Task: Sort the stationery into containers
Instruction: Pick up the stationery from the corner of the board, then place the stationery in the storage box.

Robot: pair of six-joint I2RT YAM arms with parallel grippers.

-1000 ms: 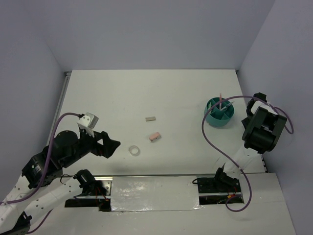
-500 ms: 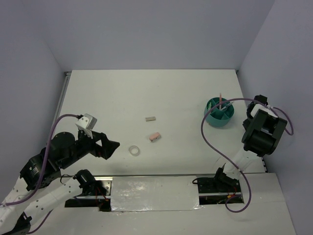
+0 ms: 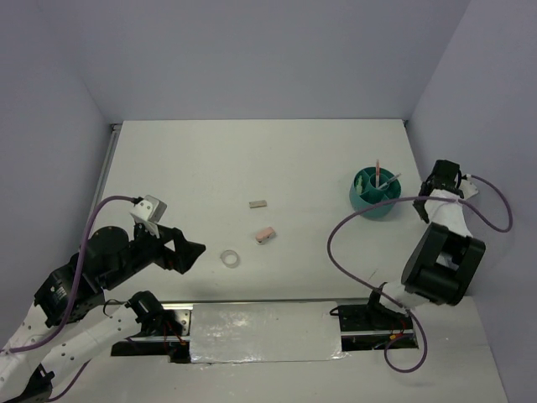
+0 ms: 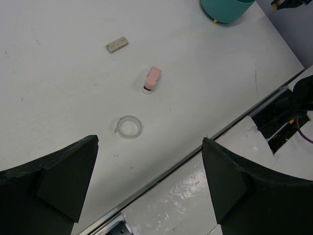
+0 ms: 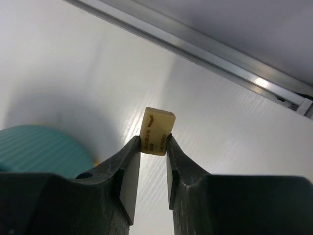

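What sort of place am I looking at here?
Probably a robot test booth: bare walls box in a white table, with a left arm and right arm bolted at its near edge.

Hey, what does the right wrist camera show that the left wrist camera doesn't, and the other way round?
Only the right wrist view: the right claw shut on a tan eraser, seen close up.
Only the left wrist view: the open left claw, plus a tape ring, a pink block and a grey block lying loose.
Both: the right claw with the eraser, the teal organiser and the white table.
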